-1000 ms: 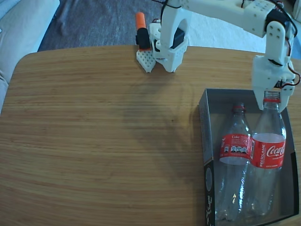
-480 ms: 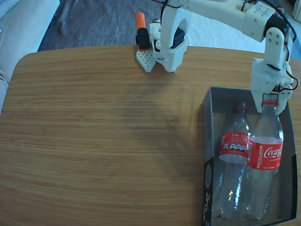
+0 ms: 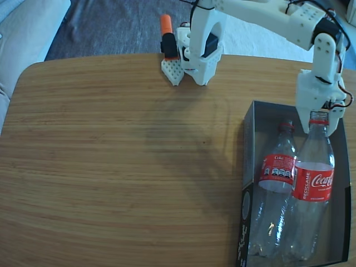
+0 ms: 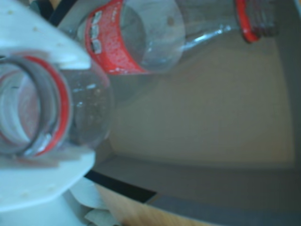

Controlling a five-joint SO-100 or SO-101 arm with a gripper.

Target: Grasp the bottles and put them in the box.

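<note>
The dark grey box (image 3: 266, 118) sits at the table's right edge in the fixed view. Both Coca-Cola bottles are inside it, side by side. The left bottle (image 3: 276, 169) lies flat, apart from the gripper. The right bottle (image 3: 313, 181) has its neck end raised, and my gripper (image 3: 319, 121) is shut on that open neck. In the wrist view the white fingers (image 4: 40, 40) clamp the red-ringed neck (image 4: 59, 115) from above and below. The other bottle (image 4: 141, 37) lies across the top, over the box's pale floor (image 4: 211, 108).
The arm's white base (image 3: 201, 50) stands at the table's back edge, with an orange-and-white piece (image 3: 169, 47) beside it. Bare wooden table (image 3: 122, 156) stretches left of the box. A pale cushion (image 3: 22, 28) lies past the rounded back-left corner.
The box and both bottles have turned a little. The gripper has kept its hold on the right bottle's neck and barely moved.
</note>
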